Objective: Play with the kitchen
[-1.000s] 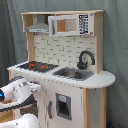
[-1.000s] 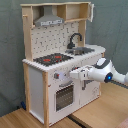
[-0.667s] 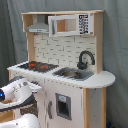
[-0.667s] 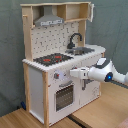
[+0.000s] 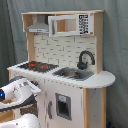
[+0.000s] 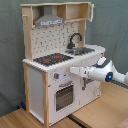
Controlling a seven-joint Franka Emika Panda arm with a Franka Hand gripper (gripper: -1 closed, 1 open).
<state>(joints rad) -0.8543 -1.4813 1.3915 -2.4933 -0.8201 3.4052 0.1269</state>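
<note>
The toy kitchen [image 6: 57, 60] fills the middle of both exterior views: white cabinet with light-wood posts, a black-and-red hob [image 6: 51, 59], a steel sink [image 6: 82, 50] with a black tap [image 6: 74, 39], a grey hood [image 6: 49, 21] at the top, and a windowed oven door [image 6: 65, 96] low on the front. It stands on a wooden surface [image 6: 20, 121], seen along the bottom of the second exterior view.

In the second exterior view the arm enters from the right edge, its long axis running almost level toward the frame's left, and the tool [image 6: 74, 71] ends right at the cabinet front, just under the counter [image 6: 100, 49] edge and above the oven door. The kitchen front thus lies directly ahead of the tool, along the arm's own line; whether the tip touches the panel or stops just short I cannot tell. The tool is pressed together.

The first exterior view shows what the other lacks: the microwave-like cupboard [image 5: 70, 24] at the upper right of the unit, and the grey dispenser panel [image 5: 63, 106] on the lower door. There the arm's white body sits at the lower left, hiding the tool tip and the oven door.
</note>
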